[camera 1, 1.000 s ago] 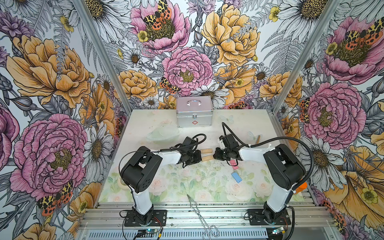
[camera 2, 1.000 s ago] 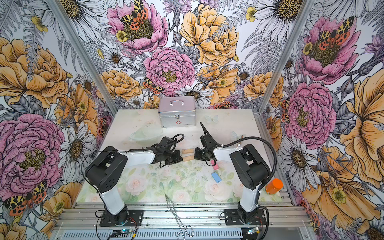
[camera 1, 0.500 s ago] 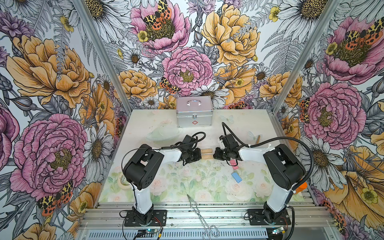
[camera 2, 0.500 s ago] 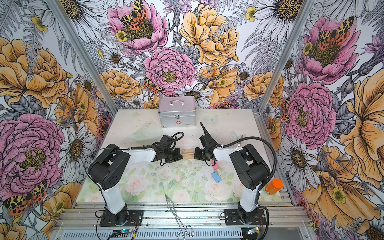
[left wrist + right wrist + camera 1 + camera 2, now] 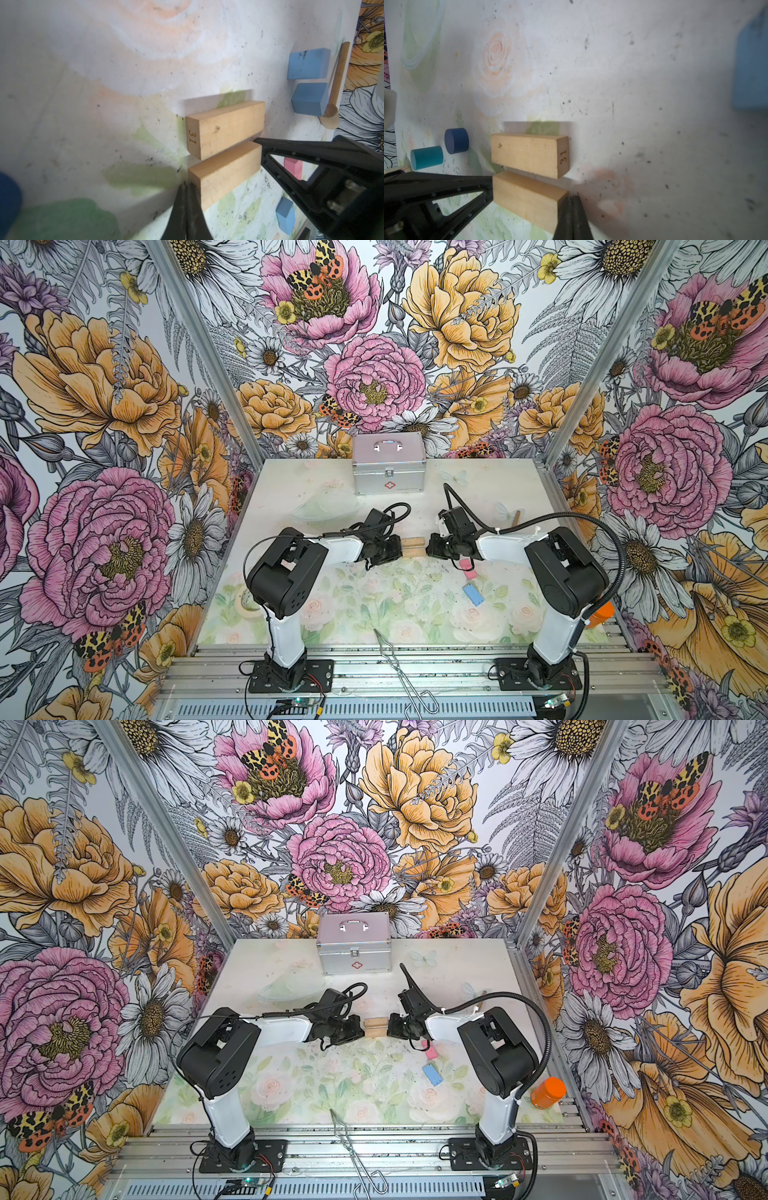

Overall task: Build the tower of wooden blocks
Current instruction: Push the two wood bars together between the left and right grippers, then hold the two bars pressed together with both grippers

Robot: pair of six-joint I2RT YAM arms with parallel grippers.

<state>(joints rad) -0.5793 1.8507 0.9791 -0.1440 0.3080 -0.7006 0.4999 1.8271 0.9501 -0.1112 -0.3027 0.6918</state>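
Dead centre of a top view: two plain tan wooden planks [image 5: 413,542], likely light and stiff. Closed and empty, both left gripper [image 5: 185,188] and right gripper [image 5: 573,200]; I'd pinch the long sides.

Three walls close in the tabletop [image 5: 286,489], all papered with a large floral print: pink peonies, yellow-orange blooms, white daisies, grey ferns and spotted orange moths on a white ground. The back wall [image 5: 374,364] meets the left wall [image 5: 83,448] and the right wall [image 5: 685,448] at a slanting aluminium post on each side [image 5: 201,344] [image 5: 601,344], rising from the tabletop's far corners. The tabletop carries a pale sheet printed with faint roses and green leaves. It is whiter toward the far edge, greener toward the near edge, and flecked with dark specks. Along the near edge run slotted aluminium rails [image 5: 449,659], with a vented metal strip [image 5: 208,711] below them. The light is bright and even, the shadows soft.
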